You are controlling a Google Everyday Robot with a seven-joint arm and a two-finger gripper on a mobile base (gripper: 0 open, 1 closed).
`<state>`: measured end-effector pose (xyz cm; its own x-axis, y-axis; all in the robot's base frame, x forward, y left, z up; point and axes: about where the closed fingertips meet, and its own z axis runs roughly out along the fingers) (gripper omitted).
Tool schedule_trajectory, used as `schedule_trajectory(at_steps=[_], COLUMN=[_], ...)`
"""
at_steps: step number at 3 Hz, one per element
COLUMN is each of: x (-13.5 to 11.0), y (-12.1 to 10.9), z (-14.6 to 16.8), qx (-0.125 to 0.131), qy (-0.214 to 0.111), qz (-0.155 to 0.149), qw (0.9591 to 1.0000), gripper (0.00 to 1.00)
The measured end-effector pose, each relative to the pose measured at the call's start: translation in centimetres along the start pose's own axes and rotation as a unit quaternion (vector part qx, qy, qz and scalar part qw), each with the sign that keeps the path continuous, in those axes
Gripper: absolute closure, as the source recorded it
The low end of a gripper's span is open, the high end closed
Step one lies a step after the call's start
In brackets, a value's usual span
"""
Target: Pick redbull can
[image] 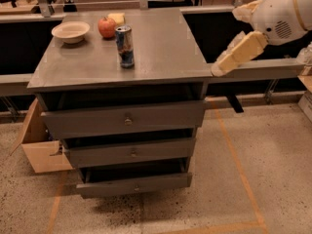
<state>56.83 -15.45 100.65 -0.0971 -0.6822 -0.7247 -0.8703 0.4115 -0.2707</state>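
Observation:
The redbull can (125, 46), blue and silver with a shiny top, stands upright on the grey drawer cabinet's top (161, 48), in front of its middle. My gripper (220, 68) is at the right, cream-coloured, hanging from a white arm and pointing down-left at the cabinet's right front corner. It is well to the right of the can, higher than the cabinet top, and holds nothing that I can see.
A red apple (107, 27), a yellow item (117, 18) and a white bowl (70, 31) sit behind the can. The cabinet has three partly open drawers (127, 121). A cardboard box (36, 147) lies on the floor at the left. A rail (263, 69) runs behind the gripper.

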Motion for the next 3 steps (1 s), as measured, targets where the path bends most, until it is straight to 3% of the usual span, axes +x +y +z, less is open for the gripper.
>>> schedule_trajectory(at_steps=[1,2,3], x=[-3.8,-7.5,-7.4], y=[-1.9,-2.6,-2.6], z=[3.7,9.3,9.2], qx=[-0.008,-0.004,-0.004], qy=[-0.106,-0.127,-0.127], qz=[0.019,0.012,0.013], qw=[0.9941,0.9918,0.9918], gripper=[0.00,0.00,0.00])
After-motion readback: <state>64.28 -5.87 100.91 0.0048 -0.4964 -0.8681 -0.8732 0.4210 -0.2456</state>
